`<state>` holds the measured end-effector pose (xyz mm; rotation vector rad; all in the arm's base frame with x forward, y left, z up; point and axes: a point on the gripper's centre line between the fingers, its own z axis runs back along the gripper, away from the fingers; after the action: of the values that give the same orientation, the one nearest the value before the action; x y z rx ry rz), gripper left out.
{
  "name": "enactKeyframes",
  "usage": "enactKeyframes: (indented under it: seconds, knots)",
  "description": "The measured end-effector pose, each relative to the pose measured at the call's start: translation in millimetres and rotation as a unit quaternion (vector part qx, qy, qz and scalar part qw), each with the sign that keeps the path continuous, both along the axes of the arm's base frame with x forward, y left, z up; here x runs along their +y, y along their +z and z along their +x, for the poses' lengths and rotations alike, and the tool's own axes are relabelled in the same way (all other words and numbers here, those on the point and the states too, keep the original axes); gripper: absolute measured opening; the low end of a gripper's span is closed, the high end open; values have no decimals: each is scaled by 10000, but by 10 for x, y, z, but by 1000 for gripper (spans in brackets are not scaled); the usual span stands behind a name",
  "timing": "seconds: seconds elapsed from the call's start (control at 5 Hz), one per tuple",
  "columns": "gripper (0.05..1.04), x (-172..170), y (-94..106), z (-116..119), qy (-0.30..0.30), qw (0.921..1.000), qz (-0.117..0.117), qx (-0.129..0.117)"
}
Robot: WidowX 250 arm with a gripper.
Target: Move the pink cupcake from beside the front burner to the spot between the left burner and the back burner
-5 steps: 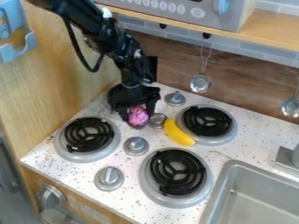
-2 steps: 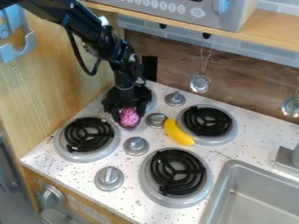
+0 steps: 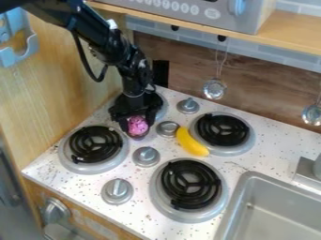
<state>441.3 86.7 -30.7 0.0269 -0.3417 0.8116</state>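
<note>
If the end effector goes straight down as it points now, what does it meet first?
Probably the speckled stovetop, under the pink object in the end effector; the height above it is unclear.

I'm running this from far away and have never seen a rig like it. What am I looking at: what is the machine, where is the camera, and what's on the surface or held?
The machine is one black robot arm, coming in from the upper left. Its two-fingered hand points down and holds a pink-purple toy between its fingers. The picture comes from a fixed camera looking down at a slant.

Below is a speckled stovetop with burners and silver knobs; one burner is partly behind the hand. A yellow banana lies between a knob and a burner. A sink is at lower right.
</note>
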Motion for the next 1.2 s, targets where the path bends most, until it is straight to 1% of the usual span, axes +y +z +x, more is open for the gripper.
enactKeyframes:
  seconds: [0.2,0.4,0.6,0.8,1.0,1.2]
  knots:
    - [1007,43,28,-19,43,9998,118,139]
    - [1003,37,27,-74,-61,9995,161,248]
    - [1001,-68,364,-87,-522,9986,0,-24]
    - [1001,-182,701,-141,-1015,9947,-172,-66]
    - [1001,-270,963,-365,-1482,9887,-233,31]
    - [1001,-339,1122,-814,-1887,9814,-116,333]
